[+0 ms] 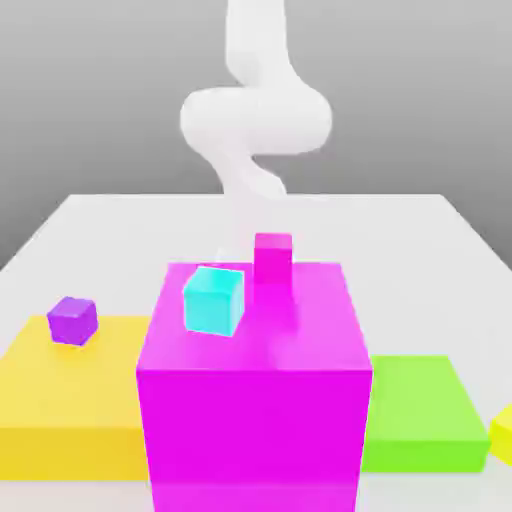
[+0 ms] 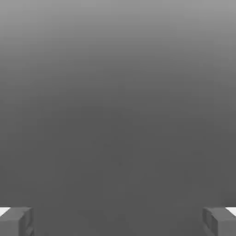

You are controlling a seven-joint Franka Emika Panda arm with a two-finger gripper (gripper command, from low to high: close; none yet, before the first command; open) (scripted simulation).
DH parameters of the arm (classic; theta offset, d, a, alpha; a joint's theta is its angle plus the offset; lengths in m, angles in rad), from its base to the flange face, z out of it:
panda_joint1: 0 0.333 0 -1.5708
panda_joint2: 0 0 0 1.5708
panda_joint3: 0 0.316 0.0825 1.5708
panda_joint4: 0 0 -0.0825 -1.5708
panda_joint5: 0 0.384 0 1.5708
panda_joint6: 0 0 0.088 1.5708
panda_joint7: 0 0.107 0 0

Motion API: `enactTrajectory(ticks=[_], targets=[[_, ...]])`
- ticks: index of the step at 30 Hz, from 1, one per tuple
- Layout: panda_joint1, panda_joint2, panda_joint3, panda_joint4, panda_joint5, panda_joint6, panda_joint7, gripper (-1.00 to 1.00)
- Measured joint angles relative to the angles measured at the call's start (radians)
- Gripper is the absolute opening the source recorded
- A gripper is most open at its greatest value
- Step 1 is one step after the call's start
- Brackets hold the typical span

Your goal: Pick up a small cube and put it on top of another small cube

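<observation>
So going left to right in the exterior view, there's a flat yellow slab [image 1: 75, 400] at the left with a little purple cube [image 1: 72, 321] sitting on it, turned at an angle, towards the slab's back edge.

Next, right in the middle, is a big magenta block [image 1: 255, 430], way taller than the slabs either side. A cyan cube [image 1: 213, 301] sits on top of it, left of the middle, also turned a bit. A smaller pink cube [image 1: 273, 258] stands near the back of that same block, to the right of the cyan one and well squared up. The white arm [image 1: 256, 120] comes down from above behind all that, and its lower end gets lost behind the big block and the pink cube.

Right of the block is a flat green slab [image 1: 420, 410], and then the small yellow cube [image 1: 503, 436], cut off by the exterior view's right edge, just beside the slab's front right corner. Can't tell if they touch.

Hand view tells you what the exterior one doesn't: the gripper [image 2: 118, 222] has its fingers spread wide apart, nothing between them, just plain grey shading beyond. The cubes and slabs I only get from the exterior view.
</observation>
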Motion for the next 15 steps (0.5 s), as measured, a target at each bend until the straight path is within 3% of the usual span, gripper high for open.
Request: enactTrajectory(ticks=[8,15], targets=[[-0.009,0.243,0.147,-0.001,0.066,0.075,0.297,0.00],[-0.015,0.452,0.294,-0.003,0.052,0.141,0.601,0.00]])
